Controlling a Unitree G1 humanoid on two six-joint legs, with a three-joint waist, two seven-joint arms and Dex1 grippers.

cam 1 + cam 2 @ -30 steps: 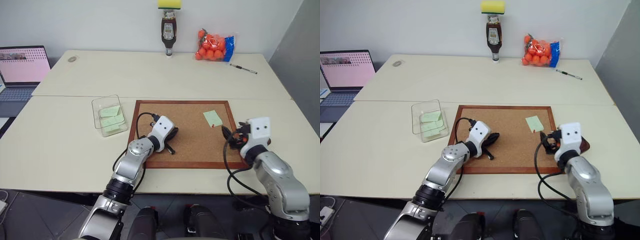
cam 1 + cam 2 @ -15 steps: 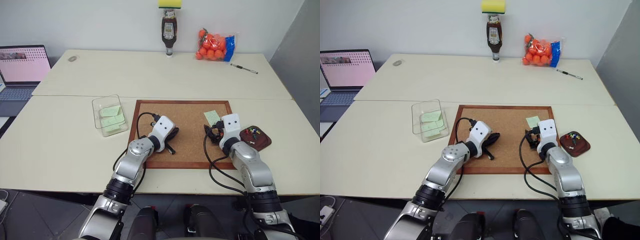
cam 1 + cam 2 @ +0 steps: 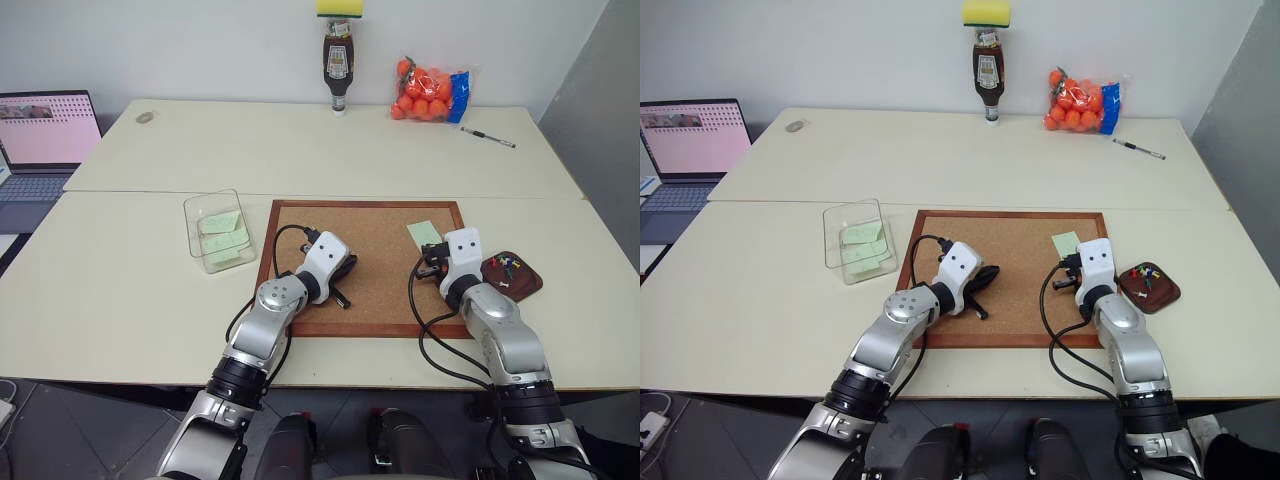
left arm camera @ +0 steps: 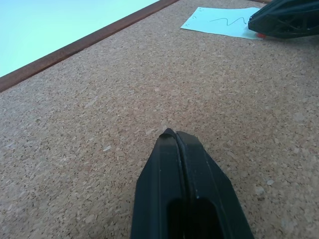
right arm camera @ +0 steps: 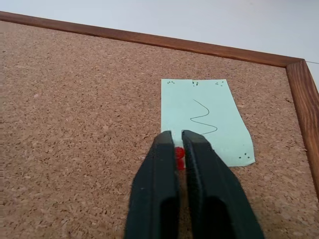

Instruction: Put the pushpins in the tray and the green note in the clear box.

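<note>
Pushpin work is what the right gripper (image 5: pixel 177 144) is doing: its two black fingers are pinching a red pushpin (image 5: pixel 179 155) that is sitting at the near corner of the green note (image 5: pixel 205 119), close to the far right corner of the corkboard (image 3: pixel 380 262). The jaws are closed on the pin's head, with the red plastic showing in the slot between them.

To my eye the step in hand is drawing that pin out. It is probably best pulled straight up along its shaft; any sideways drag is likely to tear the thin paper or lever the pin out of the grip. The note looks loose apart from this pin, so it may be lifting with it. The tray (image 3: pixel 529 285), already holding several pushpins (image 3: pixel 508 265), is lying on the table just off the board's right edge, so the carry should be short.

Further left, the left gripper (image 4: pixel 175 137) is resting with its fingers pressed together, empty, over the bare cork toward the board's left side. The clear box (image 3: pixel 196 213) is standing on the table beside the board's left edge, with pale green slips (image 3: pixel 224 235) inside.
</note>
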